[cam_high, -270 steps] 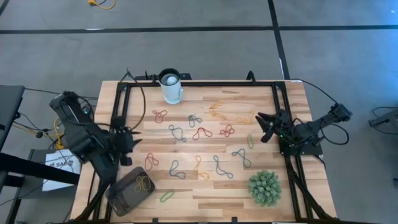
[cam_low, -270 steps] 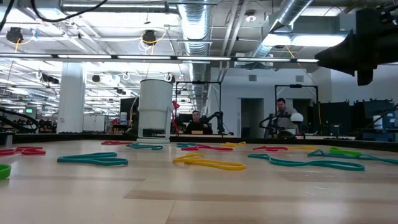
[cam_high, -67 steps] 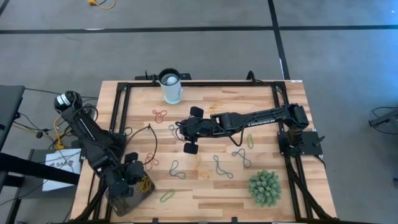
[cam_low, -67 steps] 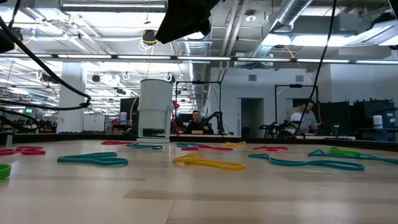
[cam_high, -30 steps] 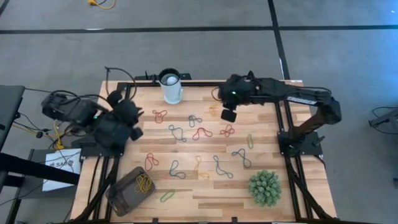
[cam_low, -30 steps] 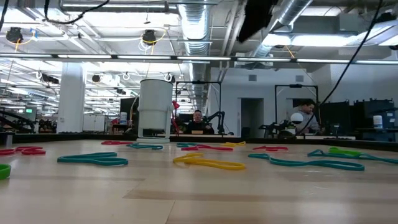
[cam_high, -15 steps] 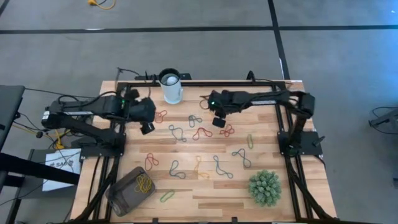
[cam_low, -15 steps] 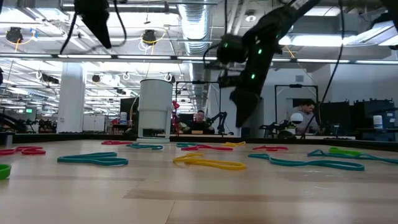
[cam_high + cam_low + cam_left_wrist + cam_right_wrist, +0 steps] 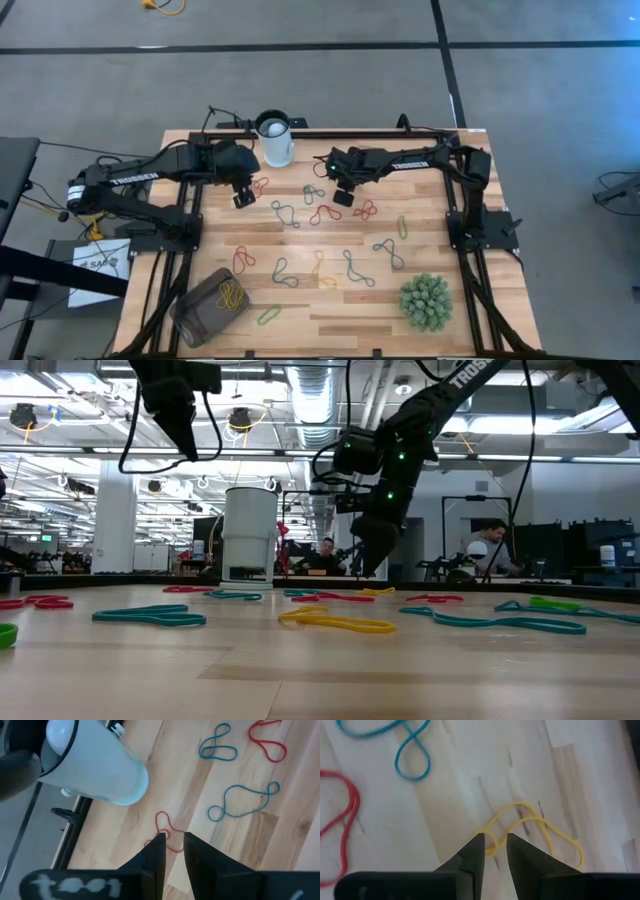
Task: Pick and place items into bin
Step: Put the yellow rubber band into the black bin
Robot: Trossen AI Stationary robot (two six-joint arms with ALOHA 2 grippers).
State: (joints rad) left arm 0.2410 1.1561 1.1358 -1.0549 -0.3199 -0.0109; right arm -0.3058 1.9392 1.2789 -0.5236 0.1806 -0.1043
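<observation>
Looped bands [image 9: 322,214] in red, blue, yellow and green lie scattered flat over the middle of the wooden table [image 9: 470,318], each apart from its neighbours, and a yellow one [image 9: 232,295] already sits inside the brownish-grey bin [image 9: 197,318] at the table's near left corner. A green band [image 9: 268,316] lies on the wood just beside the bin. Near the far edge, the left gripper [image 9: 242,198] hangs above a red band [image 9: 164,831] that lies just beside the white cup [image 9: 275,140]; in the left wrist view its two dark fingers [image 9: 156,851] stand a narrow gap apart with nothing between them, their tips pointing at that red band's loop. The right gripper [image 9: 343,196] reaches in from the far right side and hovers over a faint yellow band [image 9: 532,827] on the far middle of the table; in the right wrist view its fingers [image 9: 472,851] are likewise a narrow gap apart and empty, with the yellow loop showing just past their tips, a blue band [image 9: 407,751] and a red band [image 9: 341,825] farther off. A spiky green plant ball [image 9: 426,302] rests at the near right corner, well apart from both arms. In the low view, people [image 9: 322,553] show in the room beyond the table.
</observation>
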